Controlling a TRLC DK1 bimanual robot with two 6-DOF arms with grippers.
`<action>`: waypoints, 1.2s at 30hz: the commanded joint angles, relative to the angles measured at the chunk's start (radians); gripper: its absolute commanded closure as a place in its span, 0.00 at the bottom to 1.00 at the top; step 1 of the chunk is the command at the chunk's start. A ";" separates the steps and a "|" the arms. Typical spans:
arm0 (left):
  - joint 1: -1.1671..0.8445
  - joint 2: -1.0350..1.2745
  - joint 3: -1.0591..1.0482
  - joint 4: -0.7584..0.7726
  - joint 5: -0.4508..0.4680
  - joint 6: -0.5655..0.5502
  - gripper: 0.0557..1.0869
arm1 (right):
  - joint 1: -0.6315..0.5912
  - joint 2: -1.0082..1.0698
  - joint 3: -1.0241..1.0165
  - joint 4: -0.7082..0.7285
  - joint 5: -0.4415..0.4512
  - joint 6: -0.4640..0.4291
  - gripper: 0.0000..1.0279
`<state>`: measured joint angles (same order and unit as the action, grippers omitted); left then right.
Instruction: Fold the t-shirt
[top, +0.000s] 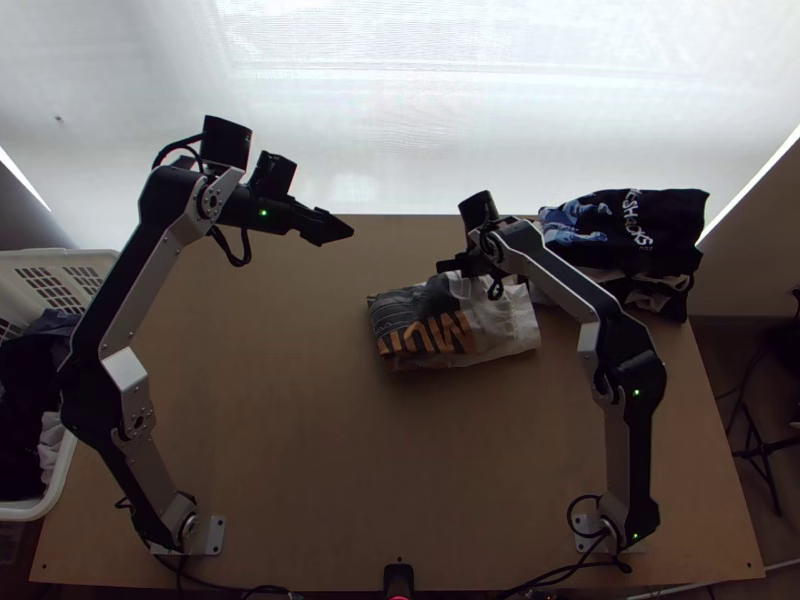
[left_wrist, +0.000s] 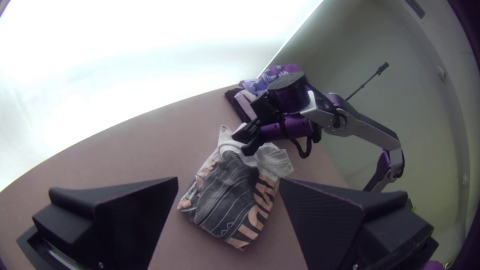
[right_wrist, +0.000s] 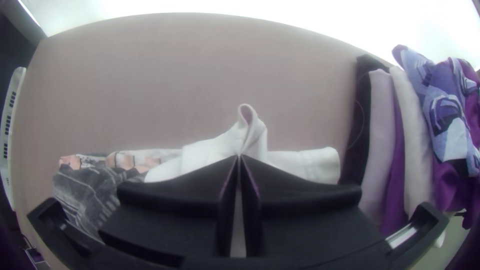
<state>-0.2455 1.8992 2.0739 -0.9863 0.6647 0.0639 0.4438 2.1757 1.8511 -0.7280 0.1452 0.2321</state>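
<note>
On the desk (top: 250, 400), the t-shirt (top: 425, 325) lies in a folded bundle under the right fingers (top: 452, 266), which are clamped on its white cloth. The left fingers (top: 325, 228) stand spread, well apart from it.

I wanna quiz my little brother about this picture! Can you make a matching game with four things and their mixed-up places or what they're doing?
Things:
1. Left gripper
2. Right gripper
3. Basket
4. Clothes pile

Places and doings:
A. At the far right corner of the table
B. Pinching white cloth of the t-shirt
C. Beside the table's left edge
D. Open, holding nothing

Right pairs: 1-D, 2-B, 3-C, 4-A
</note>
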 joint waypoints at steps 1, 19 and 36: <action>0.005 -0.002 0.002 0.001 0.001 0.001 0.05 | -0.028 -0.073 -0.039 -0.034 0.002 0.018 0.97; -0.034 0.009 -0.006 -0.023 -0.001 0.017 0.05 | -0.182 -0.166 -0.306 0.098 0.002 0.041 0.47; -0.163 0.074 -0.028 -0.341 -0.148 0.175 0.05 | -0.140 -0.723 -0.518 -0.039 -0.334 0.004 0.07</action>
<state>-0.3534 1.9652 2.0548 -1.2438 0.5835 0.1921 0.3599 1.6394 1.4612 -0.6960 0.0147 0.2192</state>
